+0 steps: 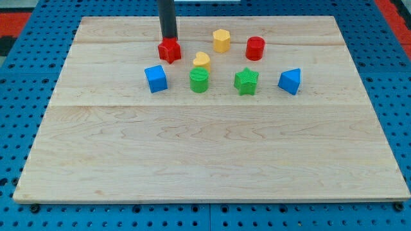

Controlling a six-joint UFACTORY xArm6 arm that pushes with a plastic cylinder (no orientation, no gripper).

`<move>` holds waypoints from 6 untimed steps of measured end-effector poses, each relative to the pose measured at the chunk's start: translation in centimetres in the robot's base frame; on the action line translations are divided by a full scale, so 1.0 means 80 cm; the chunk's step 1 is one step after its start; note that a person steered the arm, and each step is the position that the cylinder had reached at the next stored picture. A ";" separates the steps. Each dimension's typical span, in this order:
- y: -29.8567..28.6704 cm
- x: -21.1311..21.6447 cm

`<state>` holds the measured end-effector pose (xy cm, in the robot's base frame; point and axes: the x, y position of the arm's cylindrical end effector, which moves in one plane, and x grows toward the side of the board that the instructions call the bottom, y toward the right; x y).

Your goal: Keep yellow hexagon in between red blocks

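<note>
Rod tip [169, 38] seen at top edge of red star-like block [169, 50], touching or just behind it. No claw fitted; open or closed state cannot be told. Yellow hexagon [221, 40] located near table [192, 160] top, between red star-like block at view's left and red cylinder [255, 48] at view's right. Yellow heart [201, 61] just above green cylinder [199, 80]. Green star [246, 81] placed right of it. Blue cube [155, 78] at row's left end, blue wedge-like block [289, 81] at right end.

Yellow hexagon [221, 40] between red blocks [169, 50] [255, 48]
</note>
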<state>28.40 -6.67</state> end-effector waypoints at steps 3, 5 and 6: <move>0.094 -0.094; 0.119 -0.032; 0.113 -0.032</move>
